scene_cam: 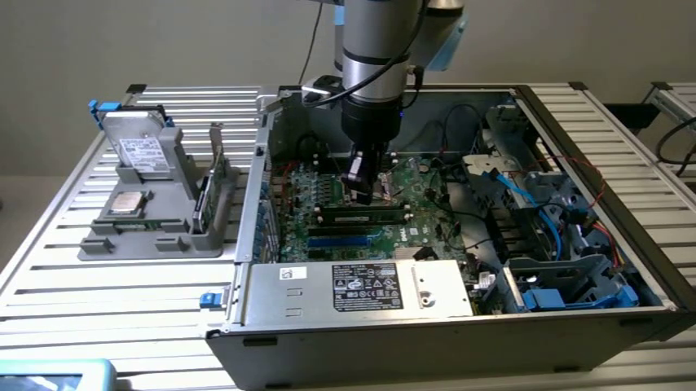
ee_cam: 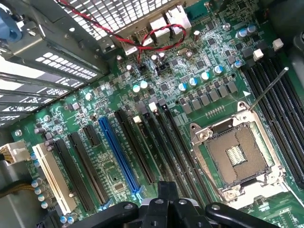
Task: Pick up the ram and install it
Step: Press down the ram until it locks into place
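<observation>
Green ram [scene_cam: 364, 217] already lies in a motherboard [scene_cam: 429, 183] slot while our gripper [scene_cam: 363, 184], jaws together and holding nothing, hovers just above, so we judge installation nearly complete.

Case [scene_cam: 457, 342] is seen as matt grey sheet metal, desk [scene_cam: 65, 277] as ribbed, lightly shiny aluminium slats. Motherboard [ee_cam: 118, 95] is noted as glossy green laminate with matt black plastic slots [ee_cam: 142, 147]; CPU socket frame [ee_cam: 232, 156] is bright bare metal.
</observation>
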`<state>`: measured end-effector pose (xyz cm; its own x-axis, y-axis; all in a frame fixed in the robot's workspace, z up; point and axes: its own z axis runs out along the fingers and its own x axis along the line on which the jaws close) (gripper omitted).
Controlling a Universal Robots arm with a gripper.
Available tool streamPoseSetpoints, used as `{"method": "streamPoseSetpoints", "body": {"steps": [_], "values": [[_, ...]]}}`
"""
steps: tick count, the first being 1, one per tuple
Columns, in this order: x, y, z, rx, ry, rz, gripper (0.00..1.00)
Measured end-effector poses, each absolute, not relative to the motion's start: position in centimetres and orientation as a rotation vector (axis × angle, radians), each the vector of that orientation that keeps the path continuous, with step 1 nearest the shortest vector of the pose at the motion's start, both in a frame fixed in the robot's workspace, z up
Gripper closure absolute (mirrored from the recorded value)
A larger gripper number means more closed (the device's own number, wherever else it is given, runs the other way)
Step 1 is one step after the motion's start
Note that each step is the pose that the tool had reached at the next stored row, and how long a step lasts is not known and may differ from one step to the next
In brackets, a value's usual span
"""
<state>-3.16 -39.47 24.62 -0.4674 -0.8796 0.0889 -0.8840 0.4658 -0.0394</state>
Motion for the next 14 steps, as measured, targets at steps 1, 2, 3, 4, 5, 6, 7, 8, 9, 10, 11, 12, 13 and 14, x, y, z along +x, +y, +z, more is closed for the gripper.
{"method": "streamPoseSetpoints", "body": {"steps": [1,2,3,4,5,6,7,8,9,10,11,12,13,14], "values": [[-3.16,-39.47,24.62,1.578,-2.65,0.125,0.89],[-3.16,-39.47,24.62,1.566,-2.658,0.127,0.89],[-3.16,-39.47,24.62,1.554,-2.667,0.128,0.89],[-3.16,-39.47,24.62,1.541,-2.675,0.13,0.89],[-3.16,-39.47,24.62,1.529,-2.683,0.132,0.89],[-3.16,-39.47,24.62,1.516,-2.692,0.133,0.89],[-3.16,-39.47,24.62,1.503,-2.7,0.135,0.89],[-3.16,-39.47,24.62,1.49,-2.708,0.136,0.89],[-3.16,-39.47,24.62,1.477,-2.716,0.137,0.89],[-3.16,-39.47,24.62,1.465,-2.724,0.138,0.89],[-3.16,-39.47,24.62,1.452,-2.732,0.14,0.89],[-3.16,-39.47,24.62,1.438,-2.739,0.141,0.89],[-3.16,-39.47,24.62,1.426,-2.747,0.142,0.89],[-3.16,-39.47,24.62,1.412,-2.755,0.144,0.89]]}}
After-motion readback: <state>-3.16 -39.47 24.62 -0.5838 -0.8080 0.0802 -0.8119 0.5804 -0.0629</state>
